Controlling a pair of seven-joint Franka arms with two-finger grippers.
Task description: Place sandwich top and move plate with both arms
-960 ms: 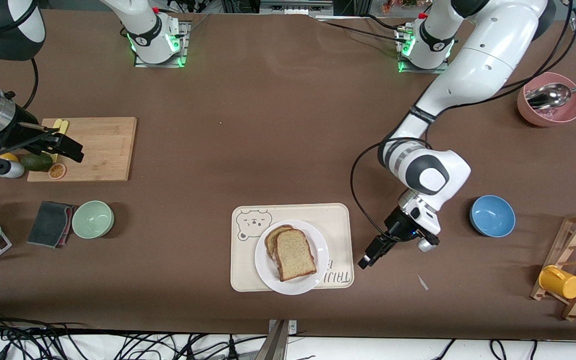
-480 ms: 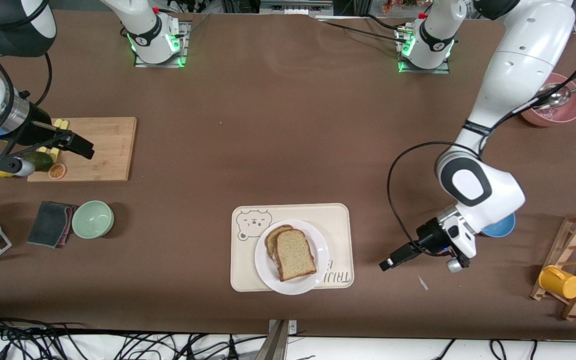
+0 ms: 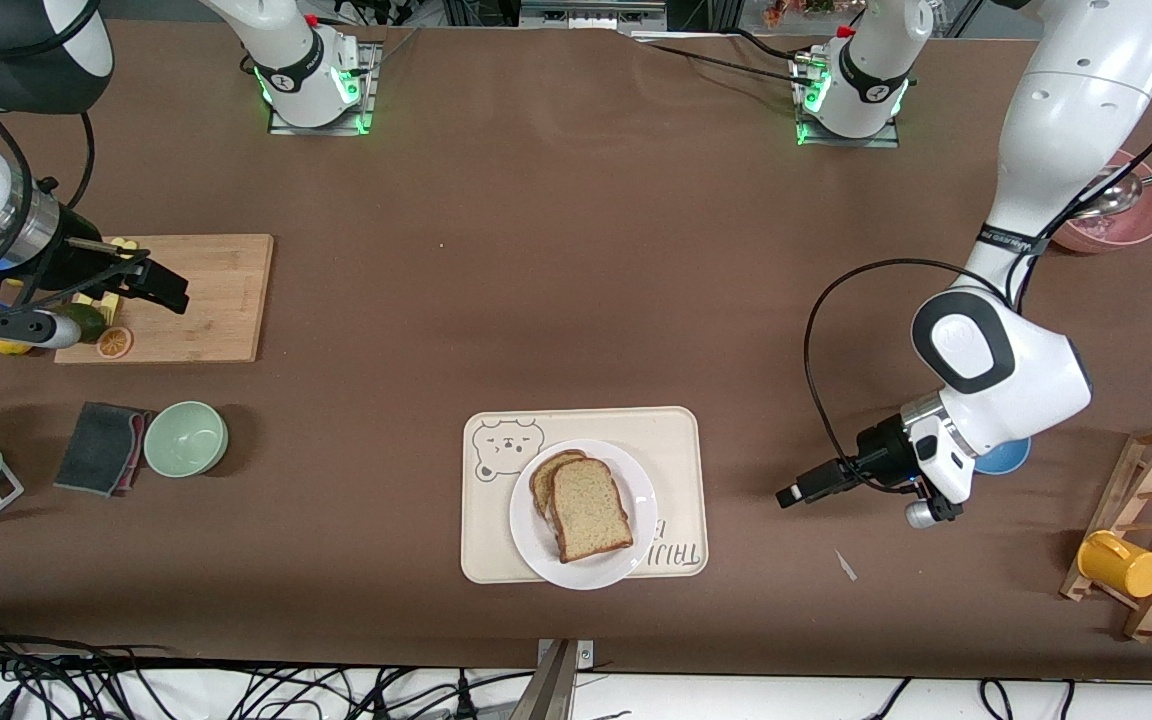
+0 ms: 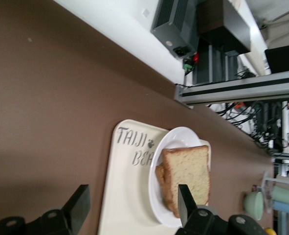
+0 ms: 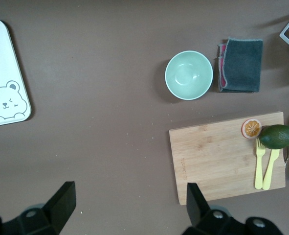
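On my brown tabletop (image 3: 556,250) I see the cream rectangular tray with a bear drawing (image 3: 671,440) carrying the round glossy white plate (image 3: 636,480), and the speckled tan sandwich top with its darker crust (image 3: 589,508) lies on that plate over a second slice. My left claw (image 3: 794,494), fingers apart and holding nothing, hangs over bare tabletop toward the left arm's end, well apart from the tray. My right claw (image 3: 164,288), also spread wide and empty, waits over the pale wooden cutting board (image 3: 206,295), near the small dried orange slice (image 3: 114,342).
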